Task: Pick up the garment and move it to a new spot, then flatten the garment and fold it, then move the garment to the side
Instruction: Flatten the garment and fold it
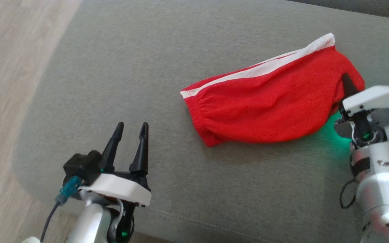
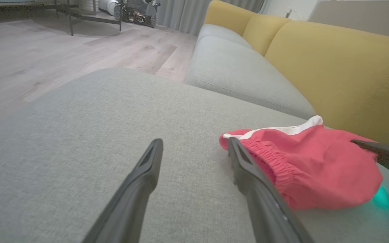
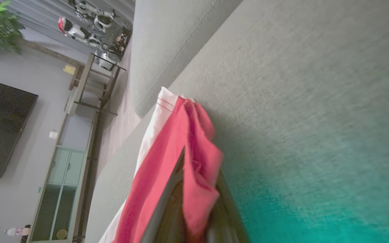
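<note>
**Head view.** The garment [image 1: 268,101], red shorts with a white side stripe, lies folded over in a fairly flat, long bundle on the grey sofa cushion [image 1: 147,67], toward 2 o'clock from the middle of the picture. The right tool [image 1: 347,82] meets it at its 3 o'clock end, with one dark finger showing on top of the red cloth. The left tool [image 1: 132,125] sits at 7 o'clock, released, its fingers spread over bare cushion and well apart from the cloth.

**Left wrist view.** The left tool [image 2: 194,145] stands wide with nothing between its fingers. The elastic waistband end of the garment [image 2: 309,165] lies just past its right finger. The right tool [image 2: 366,145] comes in from 3 o'clock onto the far end of the garment, in front of a yellow backrest [image 2: 333,67].

**Right wrist view.** The right tool [image 3: 199,168] is clenched on a fold of the garment [image 3: 167,152], with red cloth bunched between its two fingers and running off toward 11 o'clock.

My reading is that the first step is in hand: the grip is made, but most of the cloth rests on the cushion. The next move calls for a lift high enough to clear the trailing end, then a carry to open cushion. A one-sided pinch may let the shorts swing or slip.
</note>
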{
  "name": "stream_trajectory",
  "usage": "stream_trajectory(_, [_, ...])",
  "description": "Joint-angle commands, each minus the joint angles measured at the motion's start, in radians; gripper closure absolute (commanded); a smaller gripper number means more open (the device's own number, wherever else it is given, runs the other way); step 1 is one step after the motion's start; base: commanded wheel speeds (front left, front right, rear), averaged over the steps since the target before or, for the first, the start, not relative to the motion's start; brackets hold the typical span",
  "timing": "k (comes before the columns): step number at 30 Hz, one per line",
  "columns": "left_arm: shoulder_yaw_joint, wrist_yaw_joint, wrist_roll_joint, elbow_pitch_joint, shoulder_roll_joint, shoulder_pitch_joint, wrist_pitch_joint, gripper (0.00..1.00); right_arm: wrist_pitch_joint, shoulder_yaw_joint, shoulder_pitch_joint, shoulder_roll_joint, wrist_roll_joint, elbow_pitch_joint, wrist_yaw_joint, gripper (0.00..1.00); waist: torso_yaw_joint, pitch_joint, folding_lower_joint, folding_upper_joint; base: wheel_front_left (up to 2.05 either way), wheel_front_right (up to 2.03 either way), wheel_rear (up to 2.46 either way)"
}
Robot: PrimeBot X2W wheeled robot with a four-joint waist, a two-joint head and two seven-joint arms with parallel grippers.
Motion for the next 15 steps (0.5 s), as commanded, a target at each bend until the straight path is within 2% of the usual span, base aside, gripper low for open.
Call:
stream_trajectory(1, [0.045, 0.002, -0.007, -0.030, 0.002, -0.025, -0.012, 0.00, -0.028, 0.027, 0.022, 0.017, 0.018, -0.045, -0.001, 1.00, -0.042, -0.020, 0.0000, 0.0000, 0.00, 0.00, 0.00])
stream_trajectory(9, [0.071, -0.009, 0.009, -0.026, 0.002, -0.010, -0.012, 0.00, -0.160, 0.078, 0.167, 0.041, 0.130, -0.204, -0.001, 1.00, -0.205, -0.055, 0.0000, 0.0000, 0.00, 0.00, 0.00])
stream_trajectory(15, [0.082, -0.028, 0.032, -0.013, 0.002, -0.009, -0.012, 0.00, -0.302, 0.197, 0.294, 0.043, 0.268, -0.260, -0.001, 1.00, -0.295, -0.069, 0.0000, 0.0000, 0.00, 0.00, 0.00])
